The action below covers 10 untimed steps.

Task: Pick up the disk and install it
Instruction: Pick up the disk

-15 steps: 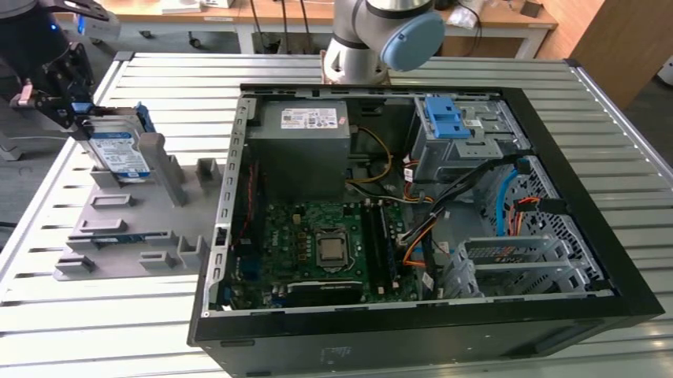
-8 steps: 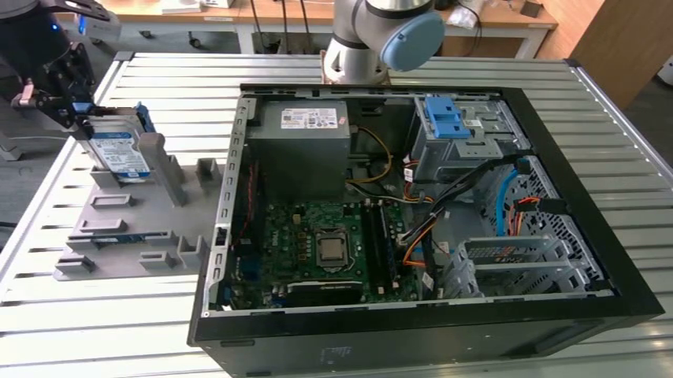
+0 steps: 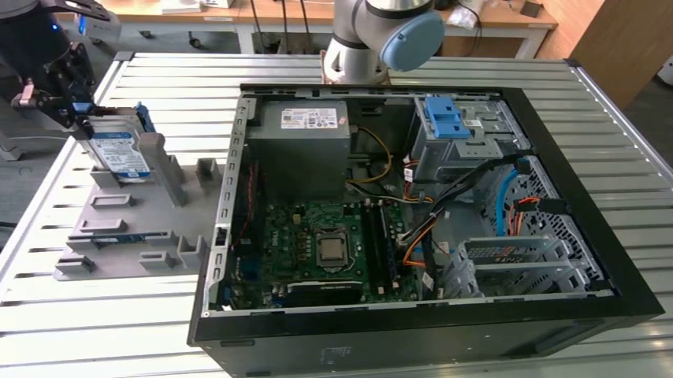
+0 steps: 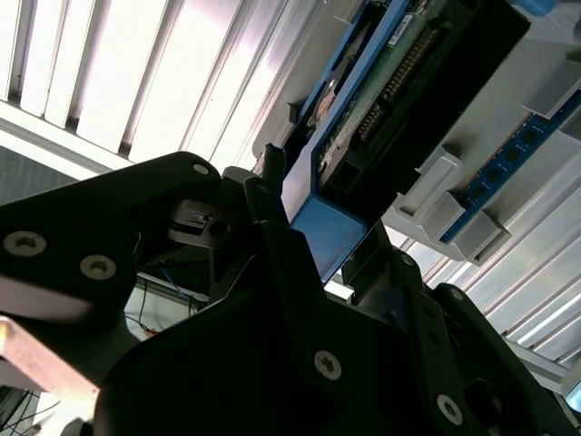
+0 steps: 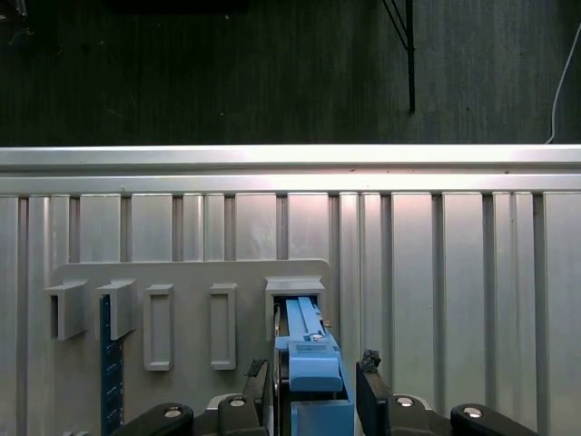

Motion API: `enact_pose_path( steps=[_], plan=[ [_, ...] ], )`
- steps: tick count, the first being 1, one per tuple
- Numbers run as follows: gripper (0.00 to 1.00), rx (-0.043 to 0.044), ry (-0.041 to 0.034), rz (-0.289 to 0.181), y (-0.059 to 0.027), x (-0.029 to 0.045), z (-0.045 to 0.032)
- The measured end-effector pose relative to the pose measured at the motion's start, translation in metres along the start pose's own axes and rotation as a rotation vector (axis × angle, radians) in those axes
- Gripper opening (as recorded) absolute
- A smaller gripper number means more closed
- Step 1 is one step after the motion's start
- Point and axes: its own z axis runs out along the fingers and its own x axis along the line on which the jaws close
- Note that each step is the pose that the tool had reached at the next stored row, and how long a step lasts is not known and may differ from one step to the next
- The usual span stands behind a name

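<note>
Counter: slatted metal counter (image 3: pixel 442 67).
Disk: silver blue-framed hard drive (image 3: pixel 116 151), upright between jaws, long axis pointing away.
Jaws: black gripper (image 5: pixel 316 380) clamping its end.

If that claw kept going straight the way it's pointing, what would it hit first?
The disk. The gripper points down onto its upper edge as it stands on edge in the grey holder. Going on would probably press the disk against that holder; whether gripper and disk already touch is unclear.

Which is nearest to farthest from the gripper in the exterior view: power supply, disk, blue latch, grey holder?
1. disk, in the gripper.
2. grey holder, just below it.
3. power supply, inside the case.
4. blue latch, farthest toward the exterior view's right.
</note>
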Motion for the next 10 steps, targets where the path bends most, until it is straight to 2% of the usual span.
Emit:
enact_pose_path(
  steps=[3, 4, 8, 10],
  plan=[
    [0.49, 0.0000, 0.0000, 0.000, 0.0000, 0.0000, 0.0000],
    [0.42, 0.0000, 0.0000, 0.000, 0.0000, 0.0000, 0.0000],
    [0.40, 0.0000, 0.0000, 0.000, 0.0000, 0.0000, 0.0001],
    [0.36, 0.0000, 0.0000, 0.000, 0.0000, 0.0000, 0.0001]
  ],
)
